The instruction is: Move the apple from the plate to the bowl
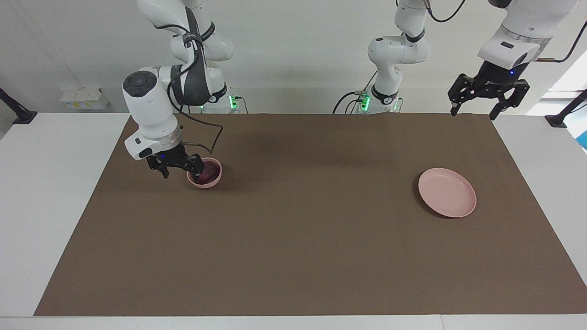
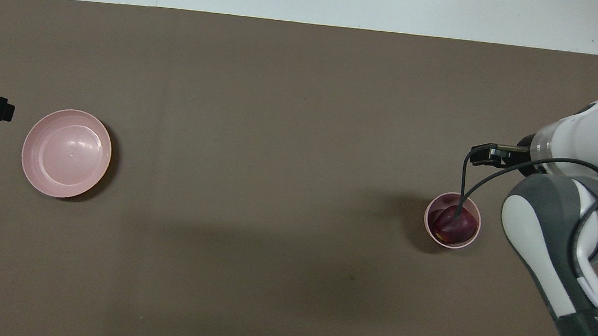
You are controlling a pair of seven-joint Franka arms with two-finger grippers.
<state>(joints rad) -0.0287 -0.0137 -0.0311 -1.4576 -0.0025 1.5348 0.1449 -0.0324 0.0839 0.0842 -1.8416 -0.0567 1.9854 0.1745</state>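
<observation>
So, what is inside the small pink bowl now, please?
The apple lies inside the bowl, dark red and nearly filling it. The bowl's bottom is covered by the apple, so whatever is under it cannot be seen. A cable of the right arm crosses over it in the overhead view.

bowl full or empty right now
Full: the dark red apple sits inside the small pink bowl, filling most of it. The open right end effector is beside the bowl, holding nothing.
</observation>
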